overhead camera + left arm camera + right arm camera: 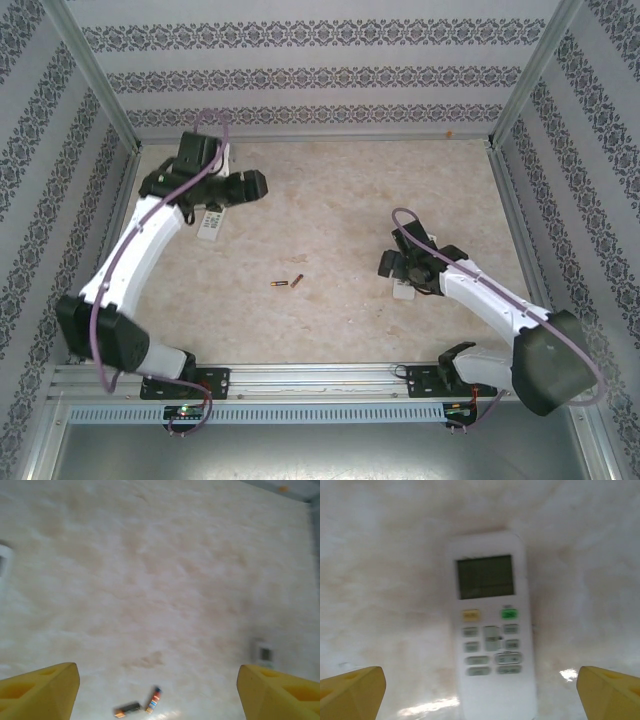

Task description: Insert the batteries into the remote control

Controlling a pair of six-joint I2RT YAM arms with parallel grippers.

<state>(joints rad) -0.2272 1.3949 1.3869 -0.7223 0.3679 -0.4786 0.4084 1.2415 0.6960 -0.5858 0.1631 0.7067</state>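
Top cam: bright, even diffuse light, shadows faint, pic sharp. Wrist cams both soft & washed out. Right wrist: glare spots on table (427, 706) by remote (490, 630), btn labels unreadable. Left wrist: batteries (126, 709) blurry, faint glare beside them.

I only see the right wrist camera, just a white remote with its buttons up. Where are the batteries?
Observer: Two batteries lie together in the middle of the table, left of your remote.
Child: Is there another remote?
Observer: Yes, a second white remote lies at the far left, by the left gripper.
Child: Is that gripper holding anything?
Observer: No, it is open wide and empty.
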